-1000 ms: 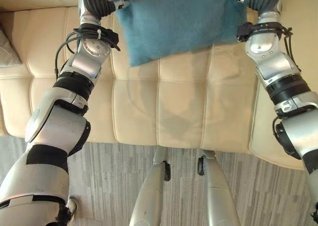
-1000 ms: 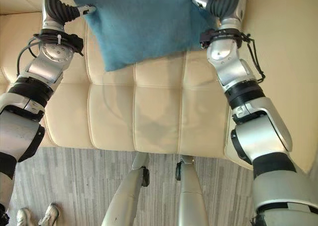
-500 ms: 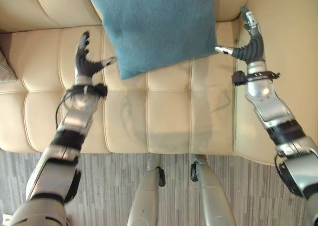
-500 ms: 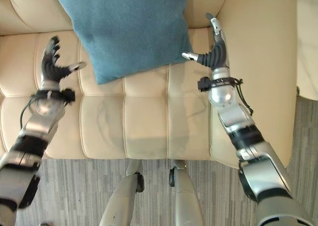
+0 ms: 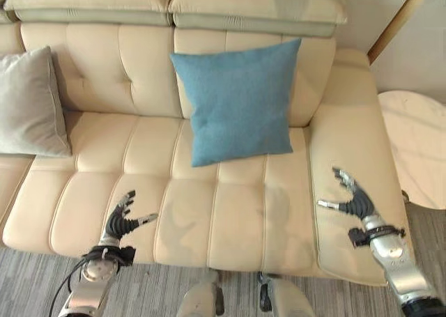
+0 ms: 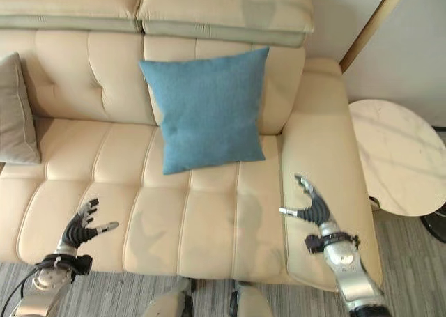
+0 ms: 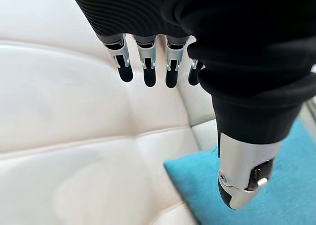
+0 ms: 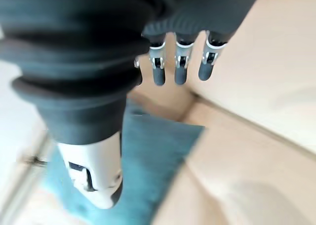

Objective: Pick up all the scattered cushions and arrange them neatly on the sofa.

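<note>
Both arms drawn back from blue cushion propped on sofa, left robot hand and right robot hand spread empty, grey cushion leftward, round table rightward

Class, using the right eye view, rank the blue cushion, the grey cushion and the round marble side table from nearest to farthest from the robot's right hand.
From the right hand:
1. Round marble side table, beyond the armrest.
2. Blue cushion, propped against the backrest.
3. Grey cushion, at the sofa's far left.

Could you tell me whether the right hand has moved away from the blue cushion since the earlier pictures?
Yes. The right hand has left the blue cushion and now hovers open, nearer the sofa's front edge.
</note>
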